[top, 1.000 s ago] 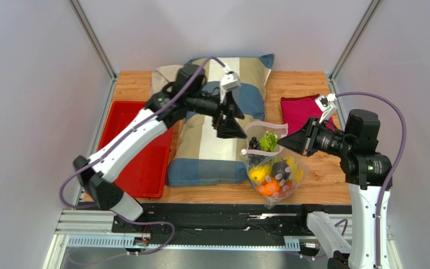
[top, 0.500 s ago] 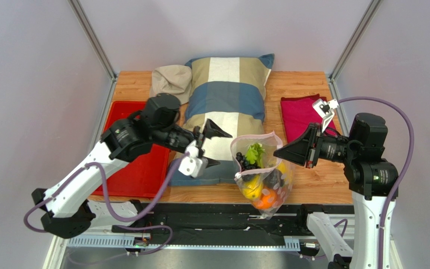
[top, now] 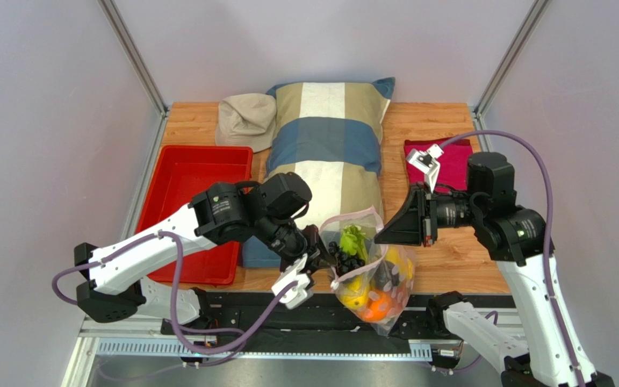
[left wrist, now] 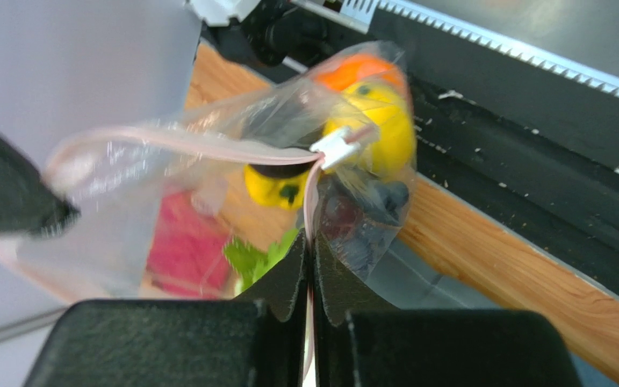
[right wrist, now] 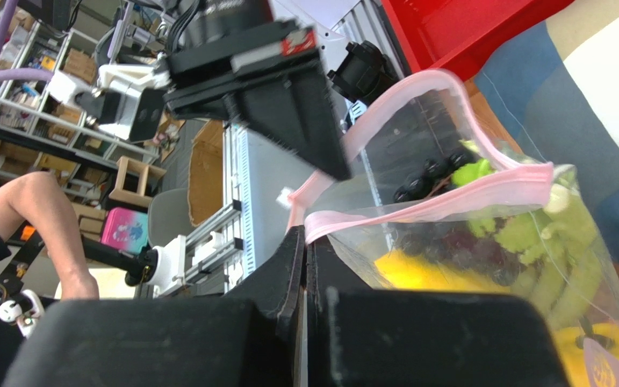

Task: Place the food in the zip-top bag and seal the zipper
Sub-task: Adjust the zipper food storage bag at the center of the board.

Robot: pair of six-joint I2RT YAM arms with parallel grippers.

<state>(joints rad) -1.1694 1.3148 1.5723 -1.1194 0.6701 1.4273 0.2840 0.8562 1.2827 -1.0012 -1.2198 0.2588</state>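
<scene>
Pointing toward each other, left fingers (left wrist: 284,282) and right fingers (right wrist: 288,266) pinch the zipper (right wrist: 450,196) of the zip-top bag (top: 385,274)

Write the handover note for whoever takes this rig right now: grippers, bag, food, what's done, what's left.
Left gripper: shut on the zipper at one end of the mouth.
Right gripper: shut on the zipper partway along the opposite side.
Zip-top bag: hangs between both grippers over the near edge of the table, mouth gaping.
Food: inside the bag; greens, grapes, yellow pieces and an orange show.
Done: loading, as far as visible.
Left: press the zipper shut along its length.
</scene>
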